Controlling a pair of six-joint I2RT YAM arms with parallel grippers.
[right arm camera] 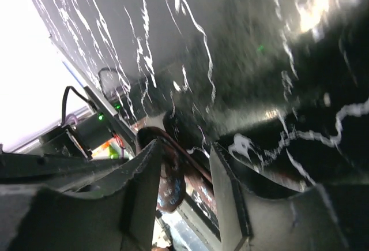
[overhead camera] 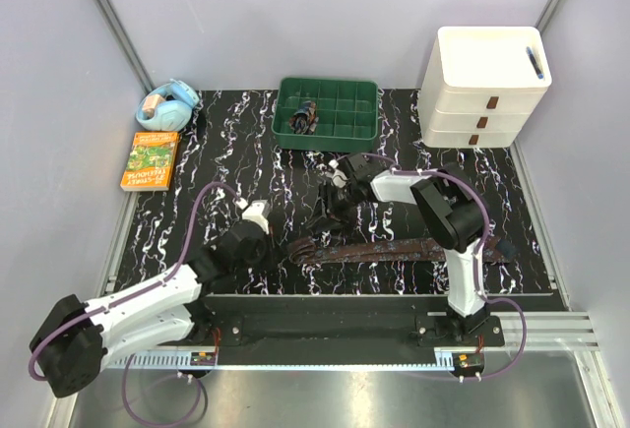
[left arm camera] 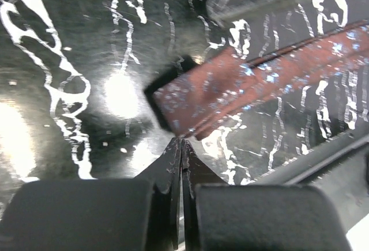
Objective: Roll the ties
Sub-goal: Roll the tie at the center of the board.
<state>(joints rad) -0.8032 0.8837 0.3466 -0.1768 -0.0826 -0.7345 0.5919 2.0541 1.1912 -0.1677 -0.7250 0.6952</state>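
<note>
Only the top view shows the whole dark brown patterned necktie (overhead camera: 394, 249). It lies across the lower centre of the black white-veined mat (overhead camera: 236, 152), its left end curled over, with a green compartment tray (overhead camera: 345, 128) at the upper centre.

The left wrist view shows the left gripper (left arm camera: 181, 147) with its fingertips pressed together on nothing, just beside the tie's blunt end at mid-frame.

The right wrist view shows the right gripper (right arm camera: 184, 161) with its fingers parted. Reddish cloth shows low in the gap beside the left finger, but whether it touches cannot be told.
</note>
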